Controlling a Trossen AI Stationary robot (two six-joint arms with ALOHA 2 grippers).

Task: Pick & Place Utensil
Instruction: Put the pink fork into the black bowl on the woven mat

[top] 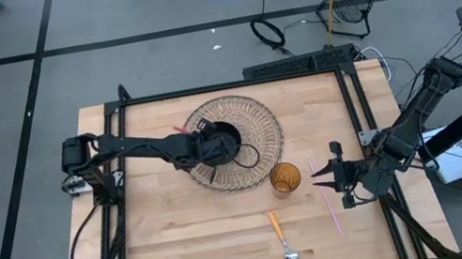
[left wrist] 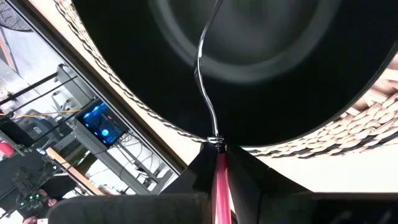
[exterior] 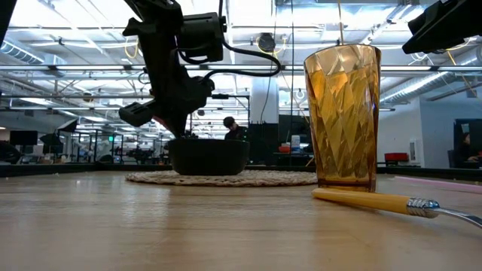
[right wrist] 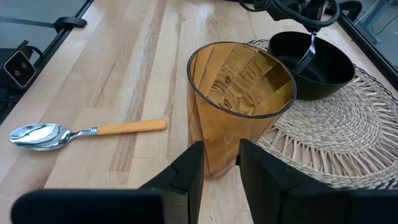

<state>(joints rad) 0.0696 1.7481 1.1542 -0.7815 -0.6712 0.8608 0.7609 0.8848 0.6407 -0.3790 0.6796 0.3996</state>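
A black bowl point(top: 222, 141) stands on a round woven placemat point(top: 260, 158) at mid-table. My left gripper point(top: 198, 145) hangs over the bowl's left rim, shut on a pink-handled fork point(right wrist: 305, 56) whose tines reach down into the bowl point(right wrist: 323, 78). An amber faceted cup point(top: 285, 178) stands on the bare wood by the mat's near right edge. My right gripper point(right wrist: 221, 165) waits open just right of the cup point(right wrist: 239, 99), touching nothing. An orange-handled spoon point(top: 283, 239) lies flat near the table's front edge. My left gripper pinches the fork's pink handle point(left wrist: 219, 177) between its two fingers, close to where the metal neck point(left wrist: 205, 81) begins. The fingers slant down from the table's left, along the fork. The fork is tilted, tines lowest, inside the bowl point(left wrist: 280, 62); whether they touch its floor I cannot tell.
One thin pink stick lies on the wood by my right gripper. A black frame point(top: 233, 84) runs around the table's edges. There is bare wood at the front left point(top: 186, 252).
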